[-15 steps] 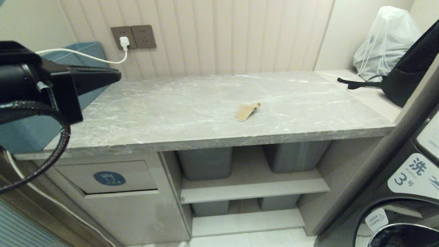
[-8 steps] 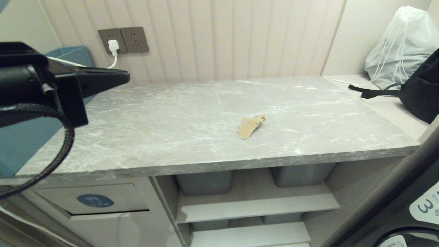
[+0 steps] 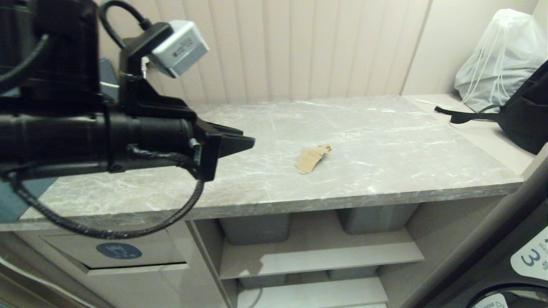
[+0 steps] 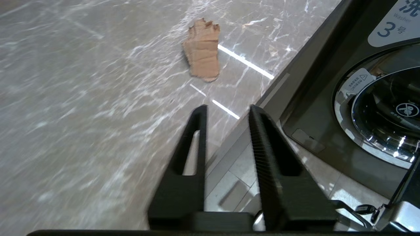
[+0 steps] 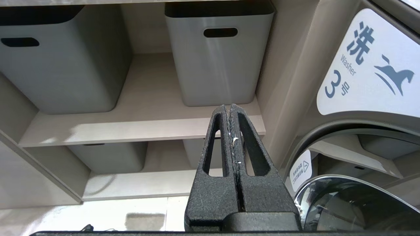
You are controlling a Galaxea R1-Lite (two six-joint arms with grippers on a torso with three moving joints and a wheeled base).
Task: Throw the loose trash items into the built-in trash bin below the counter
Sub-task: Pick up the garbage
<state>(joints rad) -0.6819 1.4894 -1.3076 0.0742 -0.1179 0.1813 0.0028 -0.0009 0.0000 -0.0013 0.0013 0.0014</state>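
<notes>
Counter (image 3: 385,141): left hand (image 3: 250,142) now nearer scrap (image 3: 311,157), parted.

Back wall: beige vertical ribbed panelling (image 3: 308,47), plain cream wall to its right.
Shelving: open beige shelves (image 5: 144,126), grey plastic tubs with slot handles (image 5: 218,55) on upper and lower levels.
Floor: pale tiles (image 5: 98,213), glossy.
Right side: washing machine (image 5: 364,108), label "3", round glass door.
Far corner: white drawstring bag (image 3: 496,55) beside black bag (image 3: 524,115) on a cream ledge.

Crumpled kraft paper scrap (image 3: 312,157) on glossy marble-patterned counter (image 3: 385,141).
</notes>
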